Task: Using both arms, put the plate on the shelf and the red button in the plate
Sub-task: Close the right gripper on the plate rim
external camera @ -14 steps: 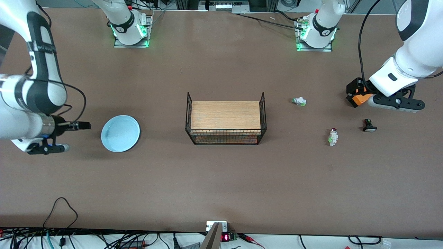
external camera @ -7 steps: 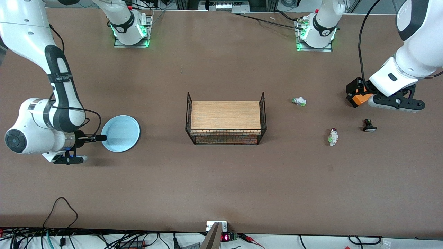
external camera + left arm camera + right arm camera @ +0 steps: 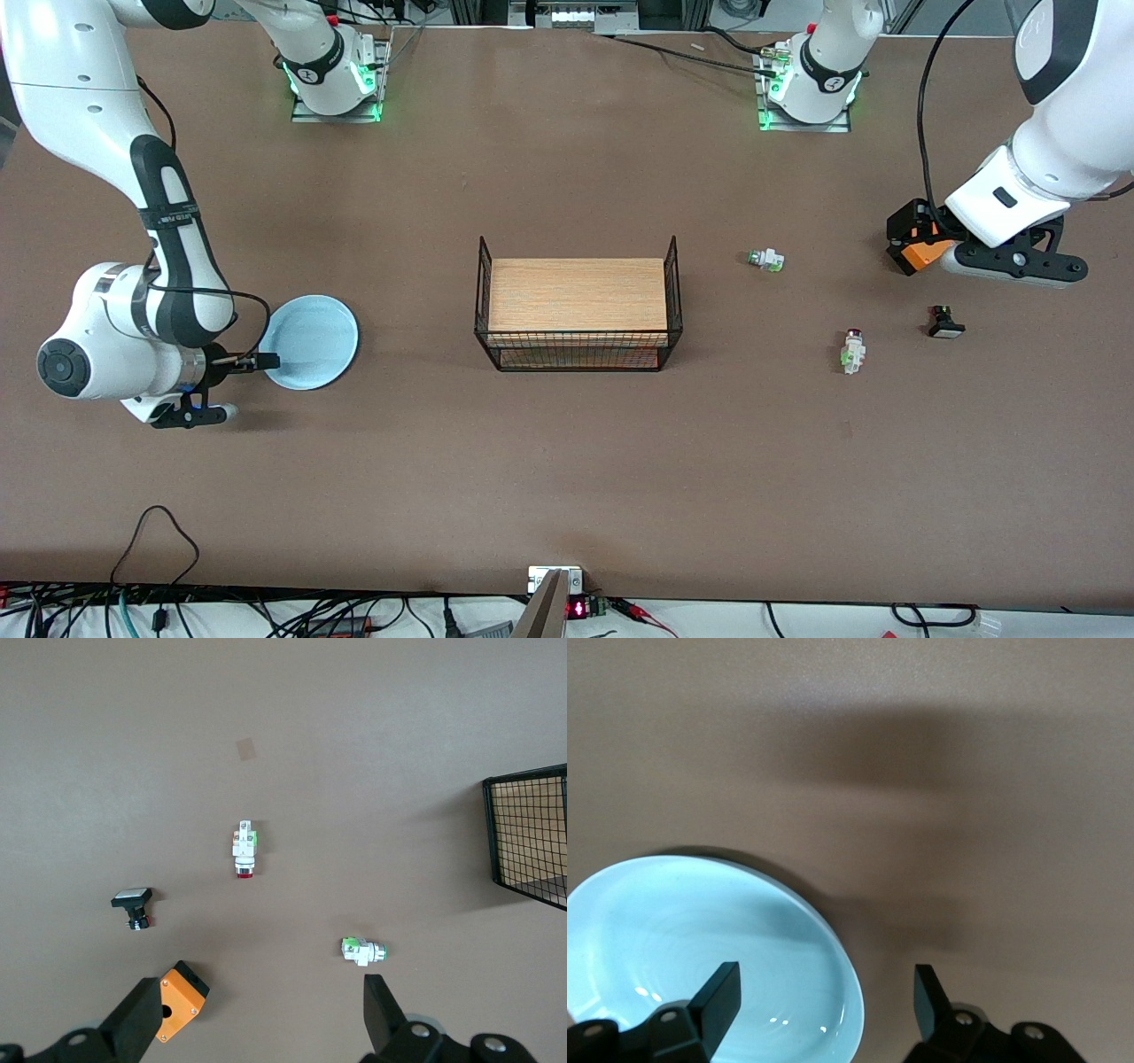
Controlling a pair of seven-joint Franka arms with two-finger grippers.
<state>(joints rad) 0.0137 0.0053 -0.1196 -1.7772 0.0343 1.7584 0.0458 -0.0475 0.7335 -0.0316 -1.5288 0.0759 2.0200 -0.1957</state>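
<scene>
The pale blue plate [image 3: 312, 341] lies flat toward the right arm's end of the table. My right gripper [image 3: 266, 361] is low at the plate's edge. In the right wrist view the plate [image 3: 700, 939] shows its rim between the open fingers of my right gripper [image 3: 826, 999]. The red button [image 3: 853, 349] lies on its side toward the left arm's end and also shows in the left wrist view [image 3: 244, 850]. My left gripper [image 3: 912, 232] waits open and empty over an orange box [image 3: 921, 254]; in its own view the left gripper [image 3: 261, 1023] holds nothing.
A black wire rack [image 3: 578, 354] with a wooden board stands mid-table. A white-green part without a red cap [image 3: 766, 260] and a black part with a white face [image 3: 945, 324] lie near the red button. The orange box [image 3: 180, 1001] sits by one left finger.
My right arm has swung in and lowered toward the plate, bringing its gripper from beside the plate to the rim. The left arm and all parts have stayed put.
</scene>
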